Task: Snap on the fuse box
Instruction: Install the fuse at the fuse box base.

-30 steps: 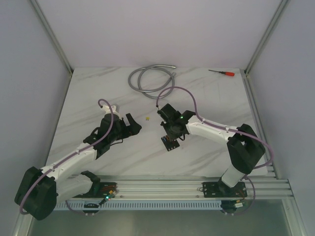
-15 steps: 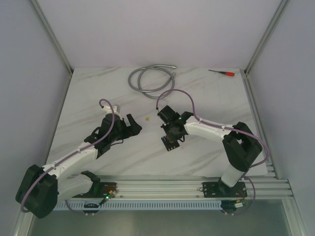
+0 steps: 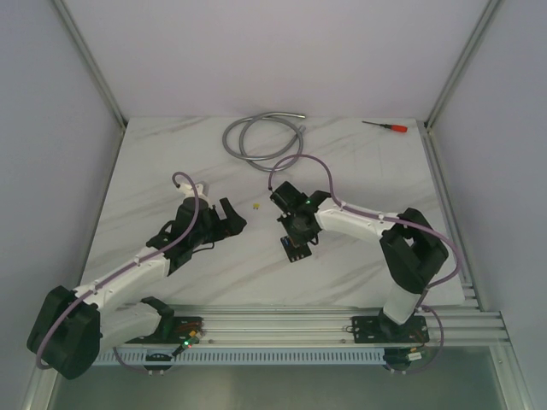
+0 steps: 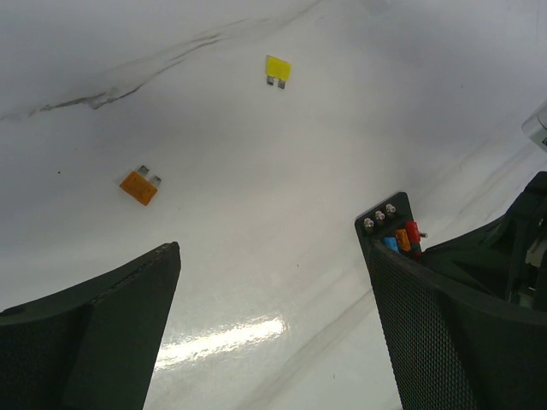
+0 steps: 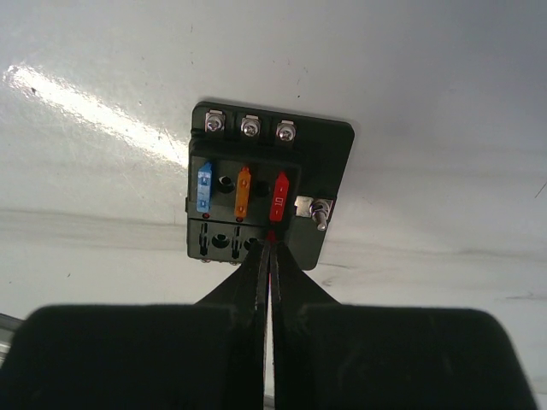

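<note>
The fuse box [image 3: 295, 248] is a small black block lying flat on the marble table [image 3: 171, 162], right of centre. In the right wrist view the fuse box [image 5: 329, 154] holds a blue, an orange and a red fuse in its upper row; the lower row's slots that show are bare. My right gripper [image 3: 295, 232] is right over it. Its fingers [image 5: 270, 243] are shut, with the tips at the lower row just below the red fuse. My left gripper [image 3: 232, 215] is open and empty [image 4: 272, 256], to the left of the box [image 4: 385, 224].
A loose yellow fuse [image 3: 255, 205] [image 4: 277, 70] and an orange fuse [image 4: 138, 186] lie on the table between the grippers. A grey coiled cable [image 3: 256, 141] lies at the back, and a red-handled screwdriver [image 3: 386, 126] at the back right.
My right gripper has shifted slightly left and back over the fuse box, with the arm following. The left arm and the fuse box have not moved.
</note>
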Controlling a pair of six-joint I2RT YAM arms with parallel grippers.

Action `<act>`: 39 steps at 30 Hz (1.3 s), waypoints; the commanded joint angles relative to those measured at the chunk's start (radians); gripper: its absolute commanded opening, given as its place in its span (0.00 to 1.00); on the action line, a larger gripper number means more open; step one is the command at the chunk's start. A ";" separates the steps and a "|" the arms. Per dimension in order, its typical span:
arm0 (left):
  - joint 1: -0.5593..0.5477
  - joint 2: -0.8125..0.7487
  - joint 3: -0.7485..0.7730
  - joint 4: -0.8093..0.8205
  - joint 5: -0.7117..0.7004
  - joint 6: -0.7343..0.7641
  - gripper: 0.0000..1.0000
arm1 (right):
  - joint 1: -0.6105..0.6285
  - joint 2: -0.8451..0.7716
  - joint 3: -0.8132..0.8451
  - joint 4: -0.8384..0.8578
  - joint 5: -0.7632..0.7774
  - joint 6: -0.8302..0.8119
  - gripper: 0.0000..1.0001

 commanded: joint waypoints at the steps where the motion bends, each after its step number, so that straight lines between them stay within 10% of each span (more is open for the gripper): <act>1: 0.004 -0.005 0.010 -0.006 0.013 0.010 1.00 | -0.001 0.168 -0.066 -0.024 0.007 -0.001 0.00; 14: 0.004 -0.013 0.006 -0.007 0.008 0.007 1.00 | -0.001 0.236 -0.178 -0.030 0.035 0.023 0.00; 21: 0.004 -0.013 0.012 -0.022 -0.027 0.015 1.00 | 0.012 0.012 -0.113 0.032 -0.016 0.009 0.00; 39: 0.088 0.211 0.167 -0.085 -0.068 0.125 0.93 | 0.010 -0.230 -0.066 0.370 0.035 -0.130 0.58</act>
